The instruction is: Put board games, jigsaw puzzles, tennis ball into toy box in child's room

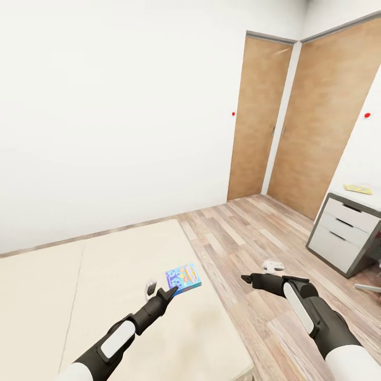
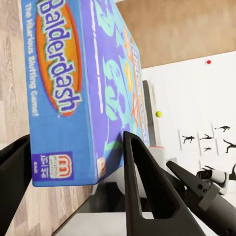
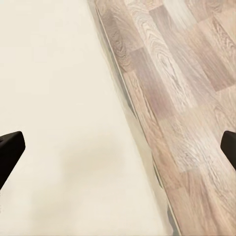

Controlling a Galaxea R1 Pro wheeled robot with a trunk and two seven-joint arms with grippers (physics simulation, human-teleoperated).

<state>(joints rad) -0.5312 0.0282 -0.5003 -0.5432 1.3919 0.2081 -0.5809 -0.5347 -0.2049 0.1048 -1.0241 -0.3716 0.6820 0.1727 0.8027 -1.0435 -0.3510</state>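
Left gripper (image 1: pixel 170 292) clamped on the blue Balderdash box (image 1: pixel 183 279) above the bed (image 1: pixel 106 275).

The two dark fingers (image 2: pixel 142 182) stand either side of the box's near end, one pressing its printed face, and the box juts forward from them. In the head view it is held roughly flat, its long axis running from near left to far right, over the right part of the beige mattress close to its edge. The right gripper (image 1: pixel 254 279) hangs to the right, over the wood-plank floor (image 1: pixel 238 233) beside the bed, its fingertips (image 3: pixel 10 150) spread wide with nothing between them. Farther right stands the grey desk with white drawers (image 1: pixel 344 233), a flat yellow box (image 1: pixel 357 188) lying on its top. Two brown doors (image 1: pixel 296 121) fill the far corner.
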